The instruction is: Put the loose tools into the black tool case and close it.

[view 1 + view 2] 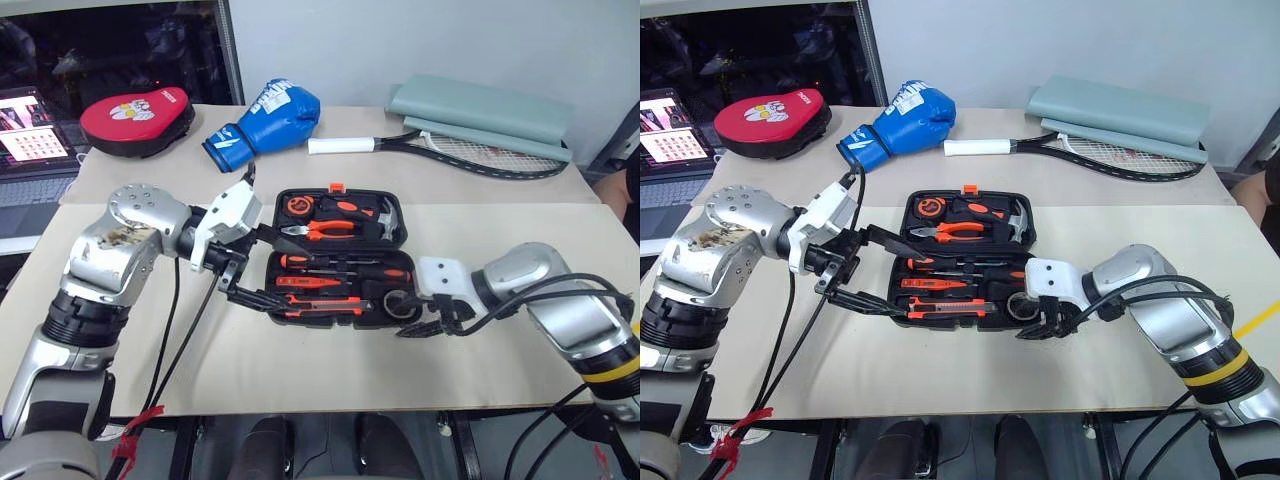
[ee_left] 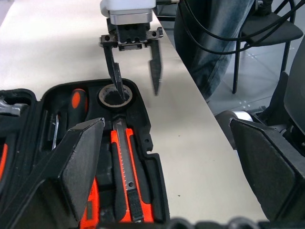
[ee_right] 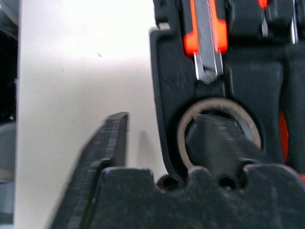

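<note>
two screwdrivers (image 1: 340, 268), one knife (image 1: 325, 302), one tape roll (image 1: 402, 303).

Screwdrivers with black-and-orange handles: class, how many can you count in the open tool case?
2. Both lie lengthwise in the near half of the black tool case: one screwdriver in the row nearest the hinge, the other screwdriver just below it, toward the right. More may be hidden.

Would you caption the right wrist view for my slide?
Right gripper open, one finger inside the tape roll seated in the black tool case.
</note>
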`<action>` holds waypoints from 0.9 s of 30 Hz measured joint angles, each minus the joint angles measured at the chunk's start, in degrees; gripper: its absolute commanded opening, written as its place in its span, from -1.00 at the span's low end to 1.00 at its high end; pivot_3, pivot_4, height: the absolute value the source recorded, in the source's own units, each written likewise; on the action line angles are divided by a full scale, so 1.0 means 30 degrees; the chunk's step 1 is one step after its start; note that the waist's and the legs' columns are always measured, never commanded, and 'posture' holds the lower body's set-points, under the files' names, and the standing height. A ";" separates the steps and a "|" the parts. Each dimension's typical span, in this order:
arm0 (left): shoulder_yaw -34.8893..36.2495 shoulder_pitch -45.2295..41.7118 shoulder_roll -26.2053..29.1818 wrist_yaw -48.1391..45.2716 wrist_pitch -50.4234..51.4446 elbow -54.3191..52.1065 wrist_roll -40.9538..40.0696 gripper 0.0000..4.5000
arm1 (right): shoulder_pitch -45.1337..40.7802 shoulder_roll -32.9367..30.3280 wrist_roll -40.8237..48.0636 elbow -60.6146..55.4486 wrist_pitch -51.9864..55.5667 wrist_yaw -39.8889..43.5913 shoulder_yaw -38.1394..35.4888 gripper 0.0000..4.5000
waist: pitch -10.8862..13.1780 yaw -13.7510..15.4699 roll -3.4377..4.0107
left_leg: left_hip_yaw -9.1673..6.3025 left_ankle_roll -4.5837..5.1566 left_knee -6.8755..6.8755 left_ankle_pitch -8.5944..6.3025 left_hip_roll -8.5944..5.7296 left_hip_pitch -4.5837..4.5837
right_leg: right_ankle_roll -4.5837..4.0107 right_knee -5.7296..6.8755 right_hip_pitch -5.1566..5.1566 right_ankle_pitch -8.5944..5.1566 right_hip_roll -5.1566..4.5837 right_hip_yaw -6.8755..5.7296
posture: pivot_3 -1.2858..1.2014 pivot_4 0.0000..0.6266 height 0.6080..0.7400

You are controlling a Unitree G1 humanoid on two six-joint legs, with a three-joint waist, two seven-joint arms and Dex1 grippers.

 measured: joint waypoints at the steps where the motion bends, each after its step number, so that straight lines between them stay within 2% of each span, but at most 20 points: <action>1: 0.0000 -0.0094 -0.0062 -0.0021 0.0000 0.0073 0.0000 1.00 | -0.0017 -0.0007 0.0060 -0.0093 0.0096 -0.0007 -0.0087 0.92 | 0.0000 0.0002 0.0000 | 0.0000 0.0000 0.0000 0.0000 -0.0001 0.0000 | 0.0000 0.0000 0.0000 0.0000 0.0000 -0.0001 | 0.03 -0.52 0.95; 2: 0.0000 -0.0166 -0.0099 -0.0040 -0.0001 0.0139 0.0000 1.00 | -0.0031 -0.0038 0.0179 -0.0166 0.0223 -0.0014 -0.0198 0.99 | 0.0000 0.0003 0.0000 | 0.0000 0.0000 0.0000 0.0000 0.0000 0.0000 | 0.0000 0.0000 0.0000 0.0000 0.0000 -0.0001 | 0.03 -0.52 0.95; 6: -0.0001 -0.0243 -0.0214 -0.0076 -0.0009 0.0520 0.0051 1.00 | -0.0025 -0.0660 0.0916 -0.0829 0.0942 -0.0127 -0.1390 0.99 | 0.0000 0.0007 0.0000 | -0.0003 0.0001 0.0000 0.0000 0.0000 -0.0006 | 0.0001 -0.0005 -0.0003 0.0000 0.0000 -0.0003 | 0.03 -0.52 0.95; 11: 0.0000 -0.0102 -0.0262 0.0704 -0.0001 0.1012 0.0471 1.00 | 0.1355 -0.0864 0.2682 -0.1658 0.2553 -0.1165 -0.4347 0.99 | 0.0000 0.0033 0.0000 | -0.0009 0.0001 -0.0002 0.0000 -0.0001 -0.0007 | 0.0000 -0.0006 0.0002 0.0000 -0.0002 -0.0004 | 0.03 -0.52 0.95; 12: -0.0006 -0.0018 -0.0282 0.1027 0.0002 0.1105 0.0678 1.00 | 0.1874 -0.0842 0.3087 -0.1923 0.2999 -0.1524 -0.5141 0.99 | 0.0000 0.0038 0.0000 | -0.0010 0.0001 -0.0003 -0.0001 0.0000 -0.0007 | 0.0000 -0.0006 0.0005 0.0000 -0.0004 -0.0002 | 0.03 -0.52 0.95; 15: 0.0194 0.1120 -0.0204 0.2987 0.0316 0.2084 0.1578 1.00 | 0.4817 -0.0379 0.4392 -0.2398 0.4672 -0.3289 -0.9643 0.99 | -0.0001 0.0223 0.0000 | -0.0019 0.0005 -0.0018 -0.0003 -0.0002 -0.0007 | 0.0001 -0.0011 0.0011 0.0000 -0.0005 -0.0005 | 0.03 -0.52 0.95; 16: 0.0281 0.1519 -0.0200 0.3566 0.0468 0.2520 0.1811 0.76 | 0.5568 -0.0336 0.4480 -0.2290 0.4935 -0.3837 -1.0670 0.75 | 0.0000 0.0267 -0.0001 | -0.0014 0.0005 -0.0014 -0.0003 -0.0007 -0.0012 | 0.0002 -0.0009 0.0002 0.0001 -0.0008 -0.0003 | 0.03 -0.52 0.95; 17: 0.0347 0.1749 -0.0285 0.4185 0.0539 0.2768 0.2016 0.67 | 0.6434 -0.0321 0.4422 -0.2215 0.4804 -0.4308 -1.1535 0.66 | -0.0001 0.0294 -0.0002 | -0.0014 0.0004 -0.0013 -0.0003 -0.0004 -0.0012 | 0.0002 -0.0012 0.0005 0.0001 -0.0009 -0.0006 | 0.03 -0.52 0.95; 19: 0.0486 0.1954 -0.0296 0.5096 0.0491 0.3185 0.2482 0.31 | 0.7480 -0.0138 0.4184 -0.1839 0.4406 -0.5015 -1.2187 0.34 | -0.0001 0.0305 -0.0002 | -0.0007 0.0004 -0.0013 -0.0003 -0.0006 0.0000 | 0.0002 -0.0009 0.0013 0.0001 -0.0010 -0.0001 | 0.03 -0.52 0.95; 23: 0.0421 0.2066 -0.0496 0.6626 -0.0253 0.5168 0.4035 -0.33 | 0.7846 0.0561 0.3587 -0.0453 0.3141 -0.6185 -1.1873 -0.27 | -0.0002 0.0159 0.0001 | 0.0013 -0.0013 -0.0014 0.0008 -0.0003 0.0037 | -0.0016 0.0027 0.0016 0.0015 -0.0002 0.0018 | 0.03 -0.52 0.95; 27: -0.0078 0.2094 -0.0862 0.7202 -0.1150 0.6614 0.5267 -0.97 | 0.7204 0.0889 0.2462 0.1144 0.1167 -0.6892 -1.0383 -0.85 | -0.0003 0.0081 -0.0001 | 0.0009 -0.0032 -0.0012 0.0020 0.0000 0.0038 | -0.0020 0.0022 0.0022 0.0026 0.0009 0.0014 | 0.03 -0.52 0.95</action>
